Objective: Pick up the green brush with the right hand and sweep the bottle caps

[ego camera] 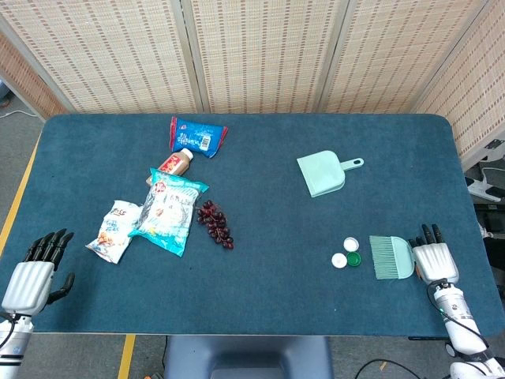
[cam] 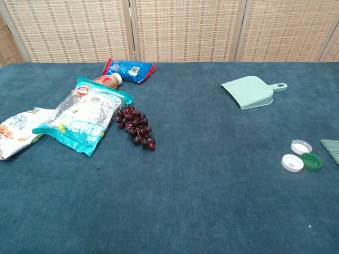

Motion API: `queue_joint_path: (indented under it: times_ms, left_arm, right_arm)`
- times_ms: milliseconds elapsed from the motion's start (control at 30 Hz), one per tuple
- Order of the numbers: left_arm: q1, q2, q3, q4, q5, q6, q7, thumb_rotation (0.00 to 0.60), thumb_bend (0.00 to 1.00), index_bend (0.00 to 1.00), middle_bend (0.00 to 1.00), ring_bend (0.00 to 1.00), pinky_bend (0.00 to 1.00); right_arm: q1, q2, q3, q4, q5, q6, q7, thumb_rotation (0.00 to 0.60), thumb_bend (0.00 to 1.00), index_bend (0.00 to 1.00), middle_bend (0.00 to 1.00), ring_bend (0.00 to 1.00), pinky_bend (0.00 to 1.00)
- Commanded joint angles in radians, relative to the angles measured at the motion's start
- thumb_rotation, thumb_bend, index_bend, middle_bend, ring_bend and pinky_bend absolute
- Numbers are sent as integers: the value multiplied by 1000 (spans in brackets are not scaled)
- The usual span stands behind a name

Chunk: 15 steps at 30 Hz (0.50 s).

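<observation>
On the bench [ego camera: 260, 197] we see the green brush [ego camera: 390, 257] lying flat just right of the bottle caps [ego camera: 346, 253], bristles pointing at them, handle under our right hand [ego camera: 434, 259]; grip unclear.

The left hand [ego camera: 28, 278] is seen in the head view low at the near left, back upward, its dark fingers [ego camera: 47, 245] extended forward and slightly spread, thumb set out to the side, nothing held. The right hand [ego camera: 435, 260] is seen low at the near right, back upward, fingers [ego camera: 428, 234] pointing forward; whether anything is gripped cannot be told.
</observation>
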Motion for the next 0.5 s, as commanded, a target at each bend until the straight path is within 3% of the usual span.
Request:
queue_joint_path:
  times_ms: [33, 500]
  left_arm:
    - [3, -1, 3, 2, 4, 5, -2, 600, 428, 0, 0, 0, 95]
    - [2, 0, 4, 8, -2, -1, -1, 600, 429, 0, 0, 0, 96]
  right_arm:
    - [1, -12, 1, 19, 2, -4, 7, 600, 274, 340, 321, 13, 0]
    - [-8, -1, 5, 31, 14, -8, 3, 600, 296, 421, 374, 62, 0]
